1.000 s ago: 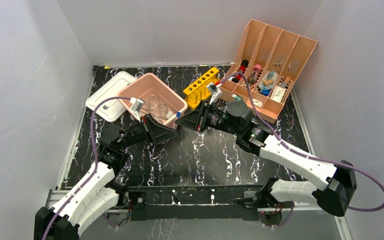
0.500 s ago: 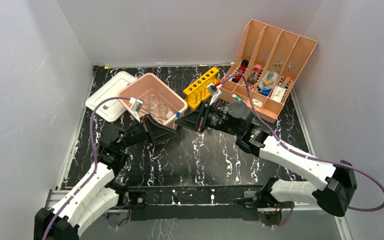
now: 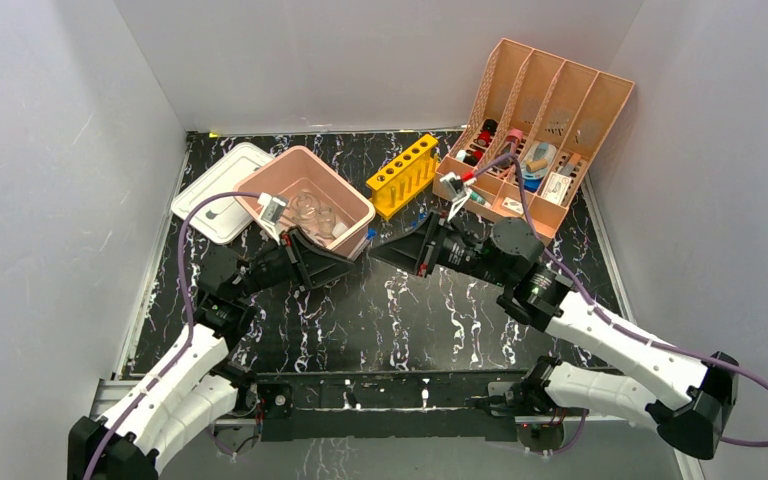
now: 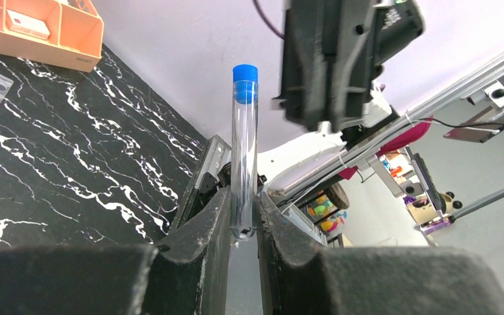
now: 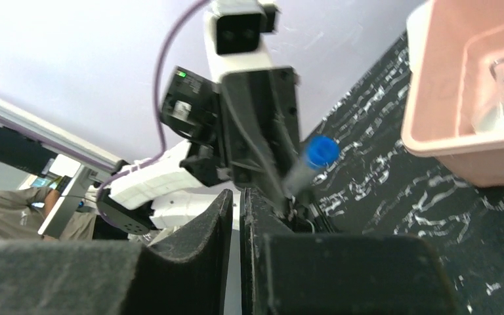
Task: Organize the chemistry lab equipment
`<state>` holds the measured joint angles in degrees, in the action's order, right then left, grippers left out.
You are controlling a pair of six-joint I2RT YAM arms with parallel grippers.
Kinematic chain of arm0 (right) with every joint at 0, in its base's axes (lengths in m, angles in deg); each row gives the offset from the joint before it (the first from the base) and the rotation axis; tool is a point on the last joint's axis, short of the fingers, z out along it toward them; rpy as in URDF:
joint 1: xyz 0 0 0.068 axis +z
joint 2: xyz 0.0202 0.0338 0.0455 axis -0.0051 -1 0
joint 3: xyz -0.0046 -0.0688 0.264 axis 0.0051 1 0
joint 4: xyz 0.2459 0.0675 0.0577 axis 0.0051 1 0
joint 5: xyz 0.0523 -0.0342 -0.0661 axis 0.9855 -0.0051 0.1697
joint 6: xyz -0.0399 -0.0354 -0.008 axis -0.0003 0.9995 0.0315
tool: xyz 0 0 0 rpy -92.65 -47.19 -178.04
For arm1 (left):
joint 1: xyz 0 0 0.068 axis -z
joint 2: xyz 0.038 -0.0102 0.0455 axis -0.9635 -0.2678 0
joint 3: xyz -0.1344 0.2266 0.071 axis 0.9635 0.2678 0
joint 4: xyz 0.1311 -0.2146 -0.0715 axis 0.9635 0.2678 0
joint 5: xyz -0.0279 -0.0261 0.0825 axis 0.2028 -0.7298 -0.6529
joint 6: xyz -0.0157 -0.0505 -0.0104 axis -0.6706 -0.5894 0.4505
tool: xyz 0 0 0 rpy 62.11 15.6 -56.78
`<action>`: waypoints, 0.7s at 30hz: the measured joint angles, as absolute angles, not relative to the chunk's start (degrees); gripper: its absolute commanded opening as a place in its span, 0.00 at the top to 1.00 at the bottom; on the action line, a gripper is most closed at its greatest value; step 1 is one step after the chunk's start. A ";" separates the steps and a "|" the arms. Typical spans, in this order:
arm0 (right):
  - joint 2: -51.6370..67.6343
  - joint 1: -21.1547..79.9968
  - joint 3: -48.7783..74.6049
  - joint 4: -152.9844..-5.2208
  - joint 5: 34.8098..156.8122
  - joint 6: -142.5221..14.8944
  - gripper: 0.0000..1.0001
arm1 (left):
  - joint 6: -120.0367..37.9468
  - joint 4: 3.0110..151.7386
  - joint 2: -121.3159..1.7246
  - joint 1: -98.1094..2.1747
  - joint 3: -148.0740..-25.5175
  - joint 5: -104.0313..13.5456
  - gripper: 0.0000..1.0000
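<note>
The left gripper point(image 4: 243, 231) pinches a clear tube point(image 4: 244, 157) with a blue cap, over the counter point(image 3: 410, 310) beside the pink tub point(image 3: 322, 172). In the tub lie glass jars point(image 3: 310, 212). The right gripper point(image 5: 236, 213) is nearly pressed together, empty, near the cap.

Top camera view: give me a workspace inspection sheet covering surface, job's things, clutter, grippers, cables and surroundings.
Surface: black table with white veining.
Job's things: clear glassware lying in the pink tub; blue-capped tube held up off the table.
Clutter: white lid beside the tub; yellow rack; peach organizer holding small items.
Grippers: left gripper shut on the tube; right gripper fingers nearly together, nothing between.
Cables: purple cable along each arm.
Surroundings: white walls on three sides.
</note>
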<state>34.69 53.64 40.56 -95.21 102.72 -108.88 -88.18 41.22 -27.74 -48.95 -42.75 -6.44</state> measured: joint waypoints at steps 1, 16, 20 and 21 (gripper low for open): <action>34.60 53.64 39.40 -95.12 102.98 -108.92 0.81 | -88.16 41.48 -27.85 -49.10 -42.77 -6.57 0.89; 32.17 53.75 36.56 -92.54 103.20 -108.92 0.81 | -86.48 45.28 -27.41 -49.19 -42.77 -7.07 0.88; 35.21 53.72 34.97 -89.83 102.41 -108.90 0.81 | -86.44 45.13 -28.14 -49.19 -42.77 -7.07 0.89; 35.76 53.72 34.55 -89.30 101.95 -108.90 0.40 | -86.48 44.96 -28.46 -49.19 -42.75 -7.05 0.89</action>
